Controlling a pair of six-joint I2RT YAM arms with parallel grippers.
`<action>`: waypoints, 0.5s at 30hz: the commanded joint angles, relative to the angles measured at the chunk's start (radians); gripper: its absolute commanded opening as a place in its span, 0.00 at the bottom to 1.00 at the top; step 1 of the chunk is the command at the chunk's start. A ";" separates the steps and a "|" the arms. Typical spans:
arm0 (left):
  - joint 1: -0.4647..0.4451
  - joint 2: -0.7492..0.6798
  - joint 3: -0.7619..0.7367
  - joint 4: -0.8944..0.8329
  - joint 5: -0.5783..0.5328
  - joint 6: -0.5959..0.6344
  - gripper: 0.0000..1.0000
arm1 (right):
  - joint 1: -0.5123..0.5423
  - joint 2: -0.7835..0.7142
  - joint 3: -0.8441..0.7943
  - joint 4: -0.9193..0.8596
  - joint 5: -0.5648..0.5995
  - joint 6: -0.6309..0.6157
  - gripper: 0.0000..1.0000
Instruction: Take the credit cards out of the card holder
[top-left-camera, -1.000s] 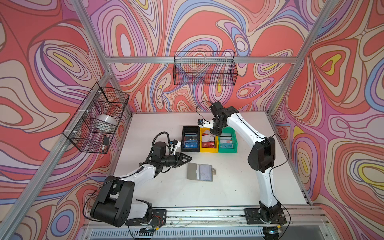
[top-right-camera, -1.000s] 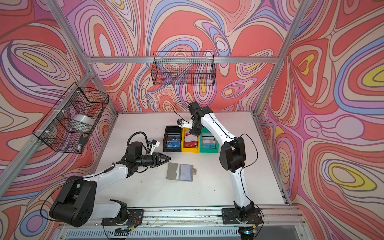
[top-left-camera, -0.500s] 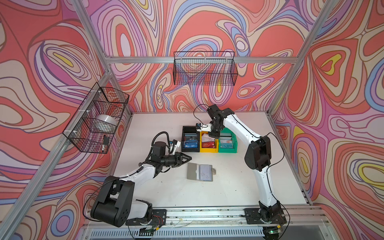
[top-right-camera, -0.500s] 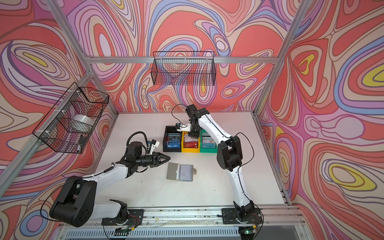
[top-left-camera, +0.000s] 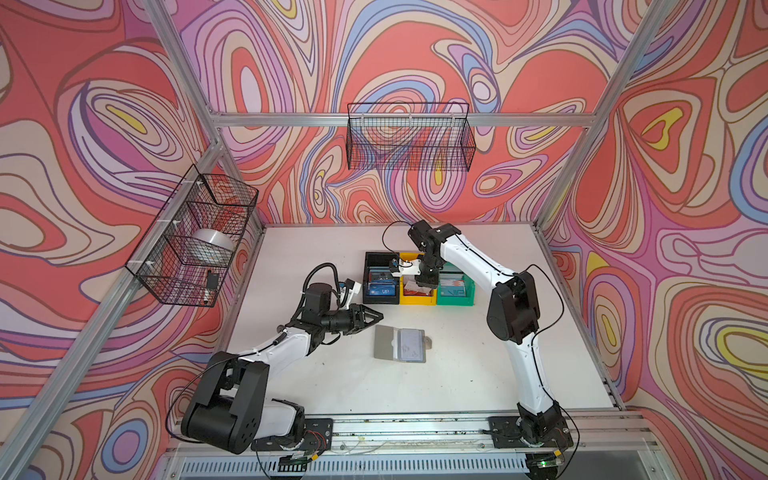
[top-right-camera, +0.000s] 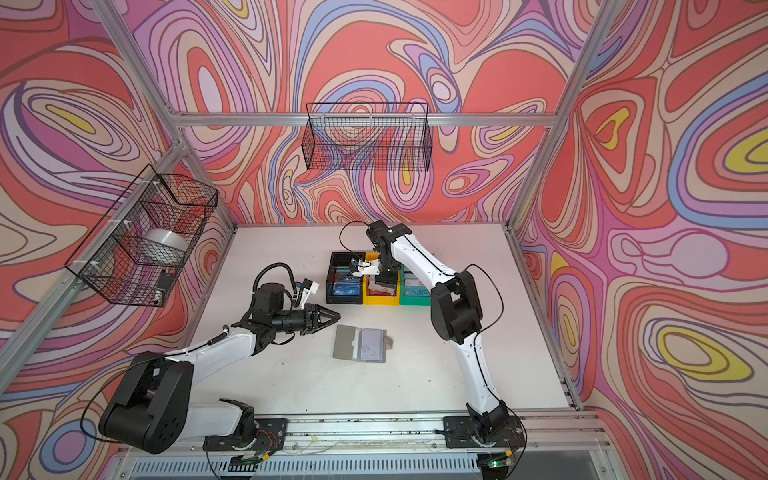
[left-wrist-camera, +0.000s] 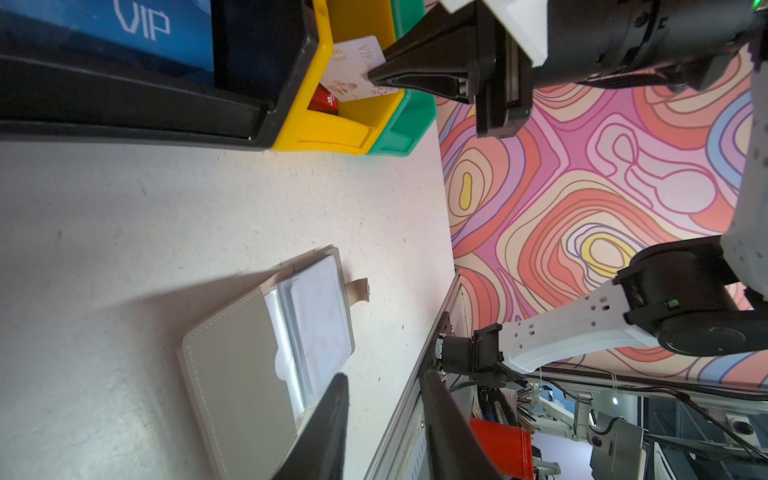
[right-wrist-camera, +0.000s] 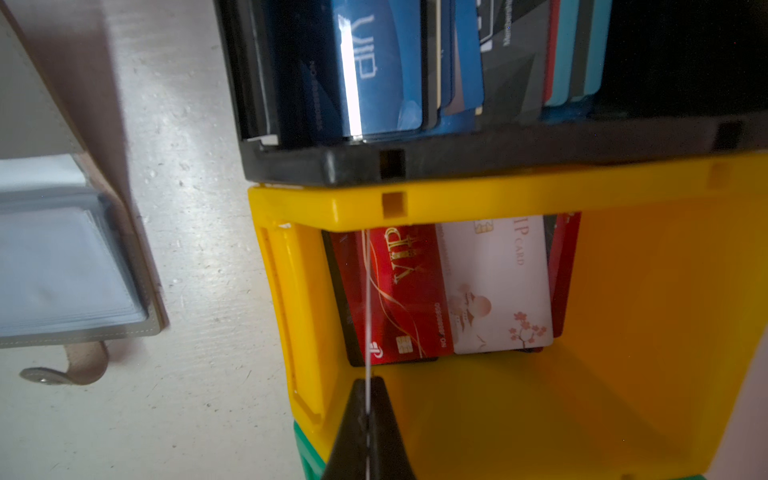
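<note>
on the left wall a wire basket is hanging with a silver roll sitting inside it. below it the left arm is reaching out over the white table. the left gripper is pointing rightward, its jaws standing partly apart with nothing between them. in the left wrist view its dark fingers are showing separated and empty.

just right of those tips, the card holder is lying open and flat near the middle of the table, well apart from the bins. its grey cover is lying on the left, its clear sleeves are facing up on the right, and its snap tab is sticking out from the right edge. a sleeved card, pale with faint marks, is showing through the top sleeve.

farther back, three bins are standing side by side, touching. the black bin is holding blue vip cards. the yellow bin is holding a red vip card with a second credit card lying partly over it. the right gripper is hanging over this yellow bin, its jaws pinching a credit card, which is showing edge-on as a thin white line. the green bin is sitting at the right end, and the right arm is arching over it.
</note>
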 joint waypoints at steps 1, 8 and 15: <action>0.011 -0.001 -0.003 0.014 0.013 0.010 0.34 | 0.012 0.030 0.005 -0.010 0.007 -0.013 0.00; 0.013 -0.005 -0.003 0.010 0.013 0.012 0.34 | 0.024 0.053 -0.003 0.004 0.030 -0.017 0.00; 0.015 -0.008 -0.003 0.006 0.013 0.013 0.34 | 0.026 0.047 -0.019 0.037 0.059 -0.012 0.00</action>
